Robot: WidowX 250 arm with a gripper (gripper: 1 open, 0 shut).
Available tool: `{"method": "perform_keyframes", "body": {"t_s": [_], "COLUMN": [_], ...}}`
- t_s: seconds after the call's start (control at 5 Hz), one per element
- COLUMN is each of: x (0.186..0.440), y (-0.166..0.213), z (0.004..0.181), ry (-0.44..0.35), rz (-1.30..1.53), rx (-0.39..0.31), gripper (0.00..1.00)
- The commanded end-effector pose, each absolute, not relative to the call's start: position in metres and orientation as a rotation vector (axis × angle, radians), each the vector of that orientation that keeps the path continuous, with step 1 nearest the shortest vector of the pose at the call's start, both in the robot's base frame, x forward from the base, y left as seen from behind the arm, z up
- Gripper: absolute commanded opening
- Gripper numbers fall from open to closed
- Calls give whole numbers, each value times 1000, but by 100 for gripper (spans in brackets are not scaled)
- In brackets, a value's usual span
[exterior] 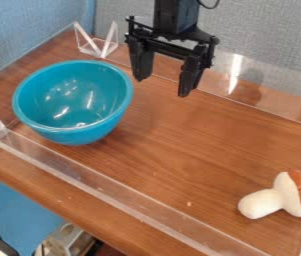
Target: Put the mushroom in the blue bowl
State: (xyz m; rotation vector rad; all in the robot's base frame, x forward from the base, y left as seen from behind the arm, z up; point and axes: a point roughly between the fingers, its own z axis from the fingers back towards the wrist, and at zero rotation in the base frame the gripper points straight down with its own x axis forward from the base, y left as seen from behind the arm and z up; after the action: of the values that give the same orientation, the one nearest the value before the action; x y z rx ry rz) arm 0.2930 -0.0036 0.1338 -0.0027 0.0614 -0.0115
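The blue bowl (71,101) sits at the left of the wooden table, round, glossy turquoise and empty. The mushroom (281,197) lies on its side at the front right corner, cream stem toward the left and reddish-brown cap toward the right. My black gripper (165,78) hangs above the back middle of the table, pointing down, its two fingers spread apart with nothing between them. It is just right of the bowl's rim and far from the mushroom.
A low clear acrylic wall (113,196) runs around the wooden tabletop (180,150), along the front, left and back edges. Bare wood lies between the bowl and the mushroom. A grey backdrop stands behind the table.
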Motion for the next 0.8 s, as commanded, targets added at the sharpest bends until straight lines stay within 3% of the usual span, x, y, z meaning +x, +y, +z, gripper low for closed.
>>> {"method": "perform_keyframes", "body": {"t_s": [0.0, 0.2, 0.6], "x": [293, 294, 285], "y": [-22, -39, -104], "z": [135, 132, 96], "ry": [53, 44, 50], "rz": [-52, -123, -312], "rx": [-1, 1, 12], "gripper": [100, 100, 100]}}
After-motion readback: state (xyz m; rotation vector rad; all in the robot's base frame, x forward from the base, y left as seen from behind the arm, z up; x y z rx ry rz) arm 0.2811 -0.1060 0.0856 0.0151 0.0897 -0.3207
